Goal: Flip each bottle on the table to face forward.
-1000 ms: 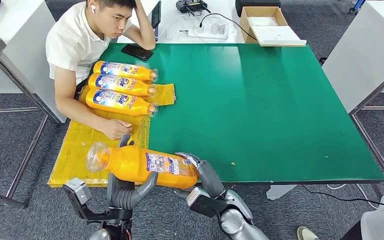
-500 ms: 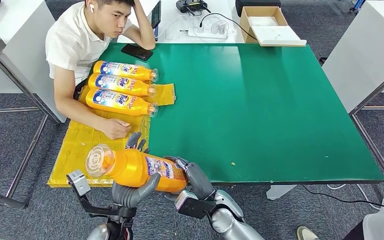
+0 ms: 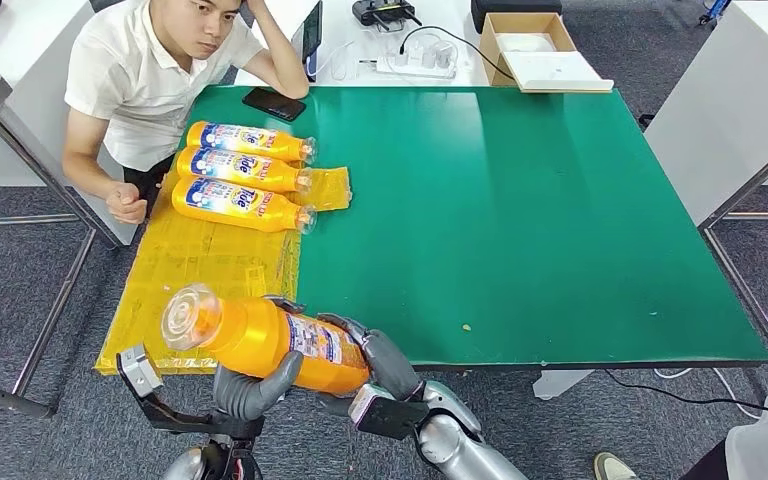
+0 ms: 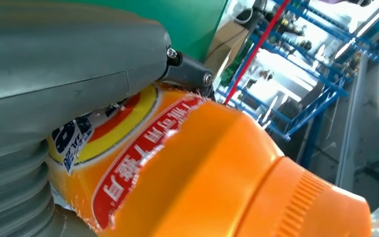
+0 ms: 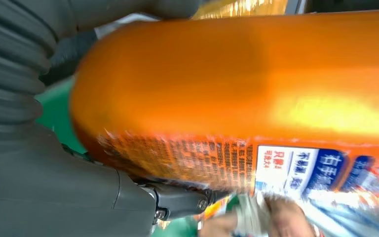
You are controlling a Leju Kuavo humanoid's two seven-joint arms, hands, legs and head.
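Both hands hold one orange bottle (image 3: 265,338) lifted over the table's (image 3: 560,220) near-left corner, lying roughly sideways with its cap end toward the left edge: left hand (image 3: 252,385) fingers wrapped under the body, right hand (image 3: 380,362) fingers closed around the base end. Three more bottles (image 3: 245,175) lie side by side on the yellow sheet (image 3: 190,270) along the left edge, labels up, caps pointing right. A person (image 3: 150,75) sits at the far-left corner.

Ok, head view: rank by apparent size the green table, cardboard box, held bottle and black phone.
1. Green table.
2. Held bottle, though nearness to the camera enlarges it.
3. Cardboard box, roughly alike, so unsure.
4. Black phone.
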